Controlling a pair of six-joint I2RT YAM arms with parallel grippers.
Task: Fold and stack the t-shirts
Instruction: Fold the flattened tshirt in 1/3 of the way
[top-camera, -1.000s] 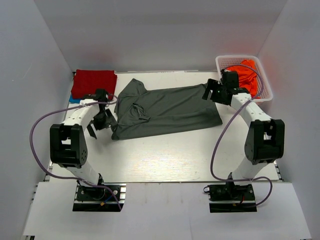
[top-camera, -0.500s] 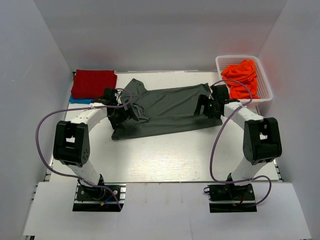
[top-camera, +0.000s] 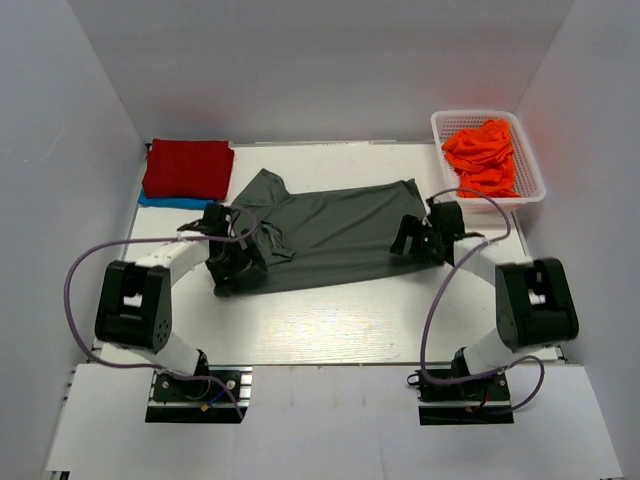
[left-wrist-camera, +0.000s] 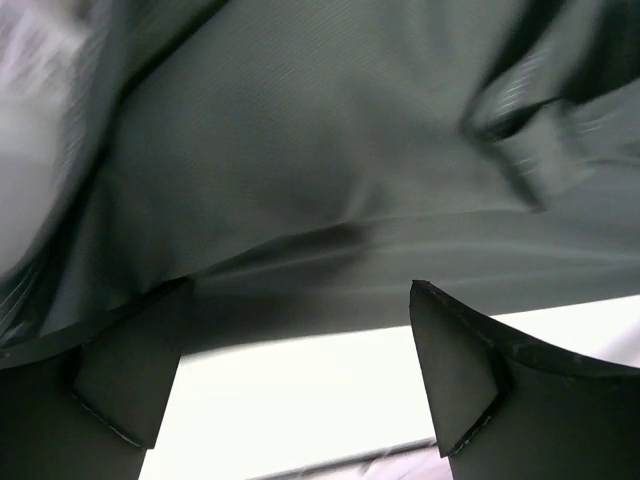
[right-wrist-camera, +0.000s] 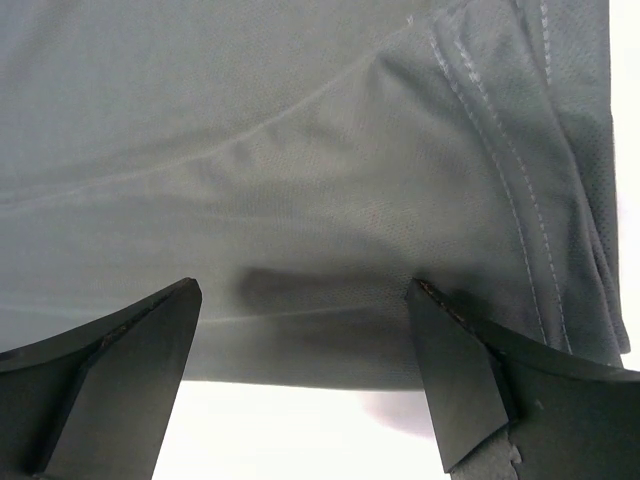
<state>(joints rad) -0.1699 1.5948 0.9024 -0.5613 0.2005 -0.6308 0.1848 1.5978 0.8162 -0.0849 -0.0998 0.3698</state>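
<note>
Counter (top-camera: 320, 320): white; bare strip nearest the arm bases.
Left hand (top-camera: 237, 263): released, fingers spread wide, holding nothing; low over the near left edge of the charcoal-grey t-shirt (top-camera: 330, 235).
Right hand (top-camera: 415, 238): released, fingers spread wide, holding nothing; at the same shirt's near right edge.
Charcoal-grey t-shirt: spread across mid-counter, creased, between both hands.
Red t-shirt (top-camera: 188, 167): folded, far left, lying on a blue t-shirt (top-camera: 160, 201).
Orange t-shirts (top-camera: 485, 155): crumpled in the white basket (top-camera: 534, 165), far right.
</note>
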